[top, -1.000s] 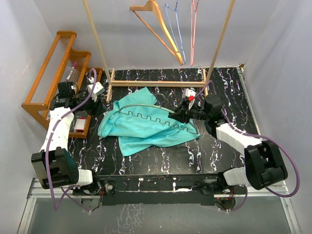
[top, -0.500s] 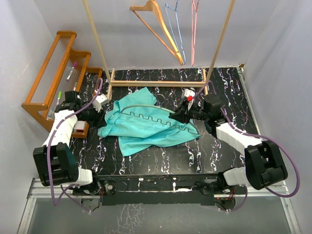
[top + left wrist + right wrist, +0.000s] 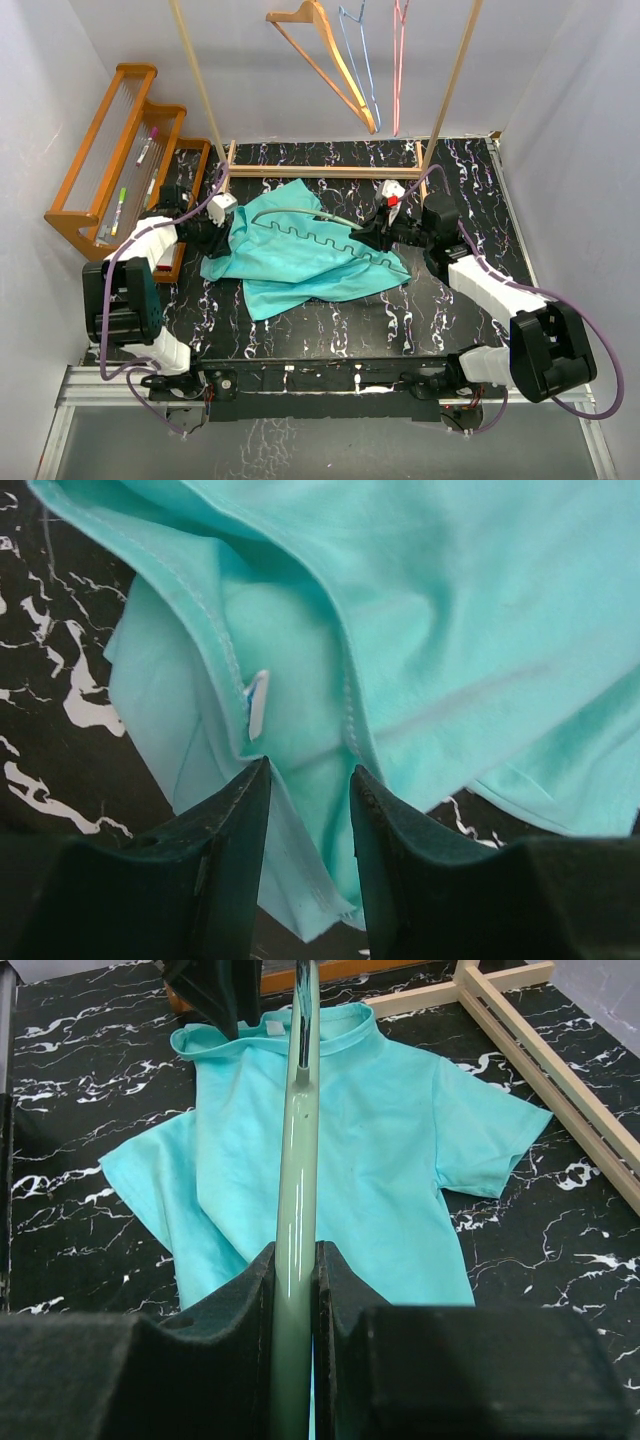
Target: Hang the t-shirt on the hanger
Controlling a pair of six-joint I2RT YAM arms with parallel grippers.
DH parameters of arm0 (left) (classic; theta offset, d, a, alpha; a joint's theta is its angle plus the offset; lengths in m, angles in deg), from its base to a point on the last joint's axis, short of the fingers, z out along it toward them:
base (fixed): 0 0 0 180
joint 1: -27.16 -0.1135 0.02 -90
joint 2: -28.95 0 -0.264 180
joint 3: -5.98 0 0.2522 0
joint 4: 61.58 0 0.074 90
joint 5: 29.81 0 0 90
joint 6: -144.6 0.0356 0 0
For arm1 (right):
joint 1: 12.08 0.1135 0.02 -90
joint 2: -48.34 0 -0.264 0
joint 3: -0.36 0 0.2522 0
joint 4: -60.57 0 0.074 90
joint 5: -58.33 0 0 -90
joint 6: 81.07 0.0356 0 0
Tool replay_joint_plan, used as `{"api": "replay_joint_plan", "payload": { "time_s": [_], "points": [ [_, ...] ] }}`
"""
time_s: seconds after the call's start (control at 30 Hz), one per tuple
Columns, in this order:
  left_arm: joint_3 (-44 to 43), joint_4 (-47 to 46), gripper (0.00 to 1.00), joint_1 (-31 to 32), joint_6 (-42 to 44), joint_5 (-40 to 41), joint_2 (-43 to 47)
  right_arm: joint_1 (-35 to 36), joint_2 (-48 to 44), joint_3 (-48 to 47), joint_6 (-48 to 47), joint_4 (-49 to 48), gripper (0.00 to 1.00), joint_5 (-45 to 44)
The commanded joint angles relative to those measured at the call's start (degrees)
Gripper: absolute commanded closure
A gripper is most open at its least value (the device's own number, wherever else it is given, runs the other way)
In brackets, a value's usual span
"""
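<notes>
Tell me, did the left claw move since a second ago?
Yes. The left claw moved down onto the t-shirt's collar edge.

**Two white-and-black robot arms with purple cables**

Two slim robot arms are shown from above. Each is built of smooth white shell links, as seen on the left arm (image 3: 150, 237) and the right arm (image 3: 488, 285), joined by bulky black joint blocks (image 3: 120, 300). A thin purple cable (image 3: 101, 362) is run along each arm. A small white camera box (image 3: 222, 203) is mounted at each wrist, and a red mark (image 3: 393, 201) is carried beside the right one. The left gripper (image 3: 308, 780) and the right gripper (image 3: 295, 1260) are fitted with matte black, wedge-shaped fingers.
</notes>
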Motion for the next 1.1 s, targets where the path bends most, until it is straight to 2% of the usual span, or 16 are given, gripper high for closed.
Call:
{"api": "replay_joint_plan", "payload": {
  "time_s": [0.0, 0.13, 0.33, 0.73, 0.83, 1.0, 1.07],
  "points": [
    [0.1, -6.1, 0.65, 0.3, -3.8, 1.9, -2.0, -0.2, -2.8, -2.9, -1.2, -1.9, 0.92, -1.4],
    [-0.9, -7.6, 0.67, 0.2, -5.6, 2.7, -1.8, -0.3, -3.1, -2.9, -1.4, -1.2, 0.92, -1.8],
    [-0.2, -10.7, 0.63, 0.2, -6.5, 4.8, 2.4, -0.3, -2.7, -2.8, -1.4, -1.1, 0.92, -2.0],
    [-3.0, -9.5, 0.59, 3.6, -8.5, 0.8, -3.7, -0.3, -3.9, -2.9, -0.7, -0.6, 0.92, -3.1],
    [-4.0, -10.9, 0.67, 4.4, -9.7, 0.8, -6.1, -0.4, -5.7, -2.7, -0.8, 0.6, 0.92, -4.6],
    [-7.1, -12.2, 0.98, 4.7, -11.6, 0.4, -9.7, -0.9, -10.4, -2.4, -0.8, 3.5, 0.92, -7.0],
    [-8.5, -12.4, 1.00, 5.2, -12.1, 0.1, -10.5, -0.9, -12.5, -2.7, -1.4, 6.1, 0.92, -7.7]
  ]
}}
